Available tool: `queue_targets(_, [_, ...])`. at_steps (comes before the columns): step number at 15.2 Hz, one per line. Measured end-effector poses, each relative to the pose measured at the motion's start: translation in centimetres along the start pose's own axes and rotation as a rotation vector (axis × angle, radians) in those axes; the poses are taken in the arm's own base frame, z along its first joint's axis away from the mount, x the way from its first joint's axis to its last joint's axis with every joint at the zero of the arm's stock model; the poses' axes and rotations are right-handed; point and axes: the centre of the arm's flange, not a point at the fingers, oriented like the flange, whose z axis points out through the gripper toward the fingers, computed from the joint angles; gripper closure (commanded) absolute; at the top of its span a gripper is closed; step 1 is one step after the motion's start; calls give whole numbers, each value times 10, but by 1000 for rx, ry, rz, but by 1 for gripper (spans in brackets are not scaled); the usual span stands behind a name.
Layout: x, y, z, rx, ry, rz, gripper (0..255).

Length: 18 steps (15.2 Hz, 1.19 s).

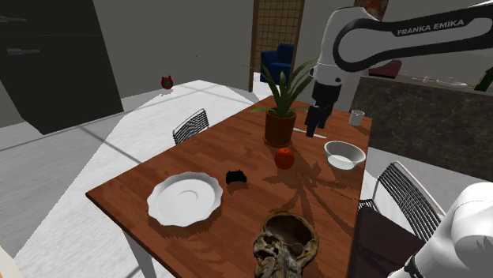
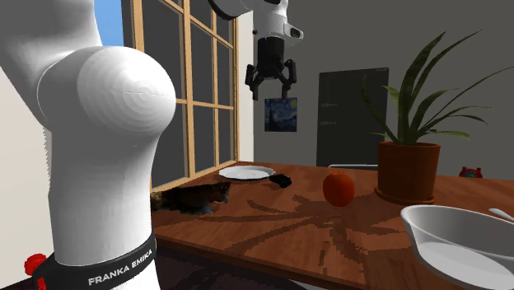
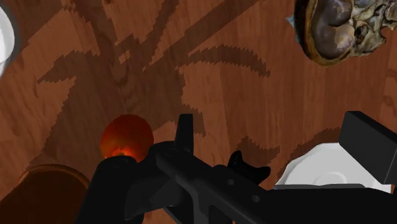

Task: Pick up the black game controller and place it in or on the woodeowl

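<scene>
Well below the claw [image 2: 272, 86], which hangs wide and empty high over the worktop [image 1: 237, 142], the black game controller [image 1: 235, 178] lies between white plate [image 1: 186, 197] and orange [image 1: 284, 158], toward the shoulder view's lower left; the knobbly brown skull [image 1: 286, 241] sits beyond it, nearer the stand.

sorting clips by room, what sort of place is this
Probably a dining area in a house: a wooden table with wire chairs drawn up, a white plate and bowl on it beside a potted plant, and a tall paned window.
</scene>
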Motion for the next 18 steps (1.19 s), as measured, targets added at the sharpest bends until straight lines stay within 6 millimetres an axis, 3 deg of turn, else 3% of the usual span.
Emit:
queue_targets(4, [45,-4,34,6,-29,-41,0])
queue_targets(18, [195,-50,153,25,-130,-186,0])
